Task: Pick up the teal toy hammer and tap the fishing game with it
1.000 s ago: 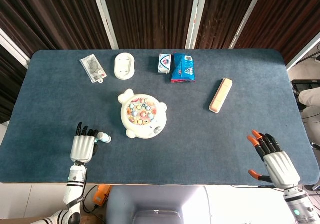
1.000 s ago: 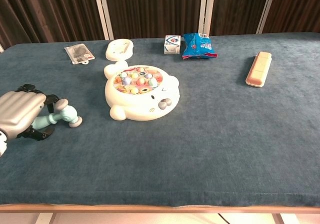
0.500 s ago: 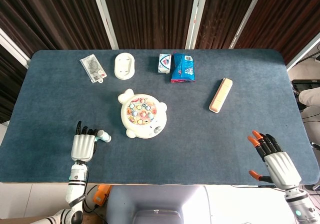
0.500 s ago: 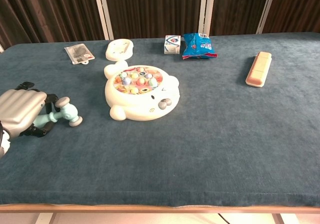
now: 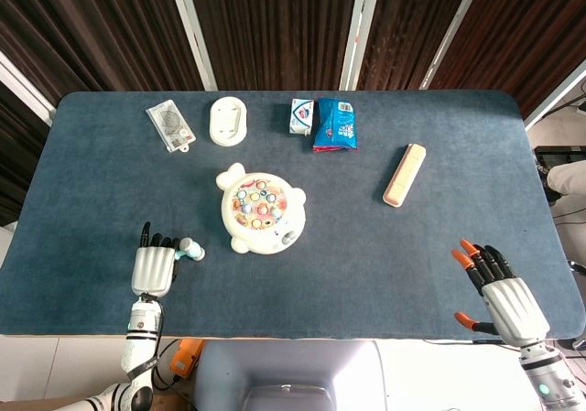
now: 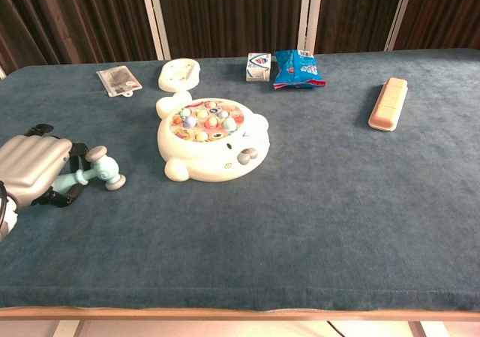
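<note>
The teal toy hammer (image 5: 189,250) (image 6: 94,172) lies on the blue cloth left of the fishing game (image 5: 260,211) (image 6: 210,138), a white round toy with coloured fish. My left hand (image 5: 153,266) (image 6: 30,173) rests at the near left, fingers around the hammer's handle, holding it. The hammer's head points toward the game. At the near right corner my right hand (image 5: 499,292) stays with its fingers spread and nothing in it; only the head view shows it.
Along the far side lie a flat packet (image 5: 170,125), a white oval piece (image 5: 228,120), a small carton (image 5: 301,115) and a blue snack bag (image 5: 335,124). A beige bar (image 5: 404,175) lies at the right. The table's near edge runs just behind both hands.
My left hand has stayed in place, closing a little more on the hammer's handle. The right hand has barely moved.
</note>
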Controlling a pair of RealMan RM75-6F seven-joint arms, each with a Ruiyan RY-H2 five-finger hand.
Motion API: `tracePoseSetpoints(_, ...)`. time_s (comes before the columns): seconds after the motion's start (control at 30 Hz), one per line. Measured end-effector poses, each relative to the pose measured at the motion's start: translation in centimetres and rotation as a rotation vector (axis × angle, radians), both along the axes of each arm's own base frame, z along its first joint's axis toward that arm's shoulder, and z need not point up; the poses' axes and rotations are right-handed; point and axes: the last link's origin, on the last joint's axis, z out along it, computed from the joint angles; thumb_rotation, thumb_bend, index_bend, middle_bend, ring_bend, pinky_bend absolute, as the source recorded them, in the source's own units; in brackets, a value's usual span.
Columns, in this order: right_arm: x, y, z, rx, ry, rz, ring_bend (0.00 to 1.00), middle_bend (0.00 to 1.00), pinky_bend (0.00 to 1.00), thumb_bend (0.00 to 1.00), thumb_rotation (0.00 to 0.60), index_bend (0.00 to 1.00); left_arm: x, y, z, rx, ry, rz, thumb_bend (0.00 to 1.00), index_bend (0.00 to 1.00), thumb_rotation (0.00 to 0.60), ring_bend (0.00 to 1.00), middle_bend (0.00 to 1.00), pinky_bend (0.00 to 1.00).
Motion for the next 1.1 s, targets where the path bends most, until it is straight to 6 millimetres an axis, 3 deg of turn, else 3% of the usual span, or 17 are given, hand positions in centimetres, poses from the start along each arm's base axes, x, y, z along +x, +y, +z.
tracePoseSetpoints(0.47, -0.1, 0.1, 0.0, 0.002, -0.001, -0.003, 0.0, 0.0, 0.0, 0.19, 0.6, 0.0, -0.4, -0.7, -0.3, -0.034, -0.021, -0.024, 0.47, 0.51, 0.6, 0.37, 0.57, 0.12)
tracePoseSetpoints(0.6, 0.0, 0.1, -0.1, 0.003, -0.001, -0.003, 0.0, 0.0, 0.0, 0.19, 0.6, 0.0, -0.6, -0.7, -0.3, -0.031, -0.02, -0.043, 0.6, 0.55, 0.6, 0.41, 0.62, 0.17)
tracePoseSetpoints(0.77, 0.0, 0.1, -0.1, 0.005, 0.0, -0.004, 0.0, 0.0, 0.0, 0.19, 0.6, 0.0, -0.8, -0.8, -0.4, -0.029, -0.044, -0.063, 0.84, 0.59, 0.6, 0.47, 0.69, 0.28)
tracePoseSetpoints(0.97, -0.1, 0.1, -0.1, 0.005, 0.001, -0.006, 0.0, 0.0, 0.0, 0.19, 0.6, 0.0, -1.0, -0.8, -0.3, -0.01, -0.125, -0.084, 0.88, 0.54, 0.6, 0.53, 0.75, 0.5)
tracePoseSetpoints(1.1, -0.1, 0.2, -0.1, 0.009, 0.003, -0.006, 0.0, 0.0, 0.0, 0.19, 0.6, 0.0, -1.0, -0.7, 0.1, 0.008, -0.208, -0.1, 0.9, 0.5, 0.6, 0.61, 0.8, 0.7)
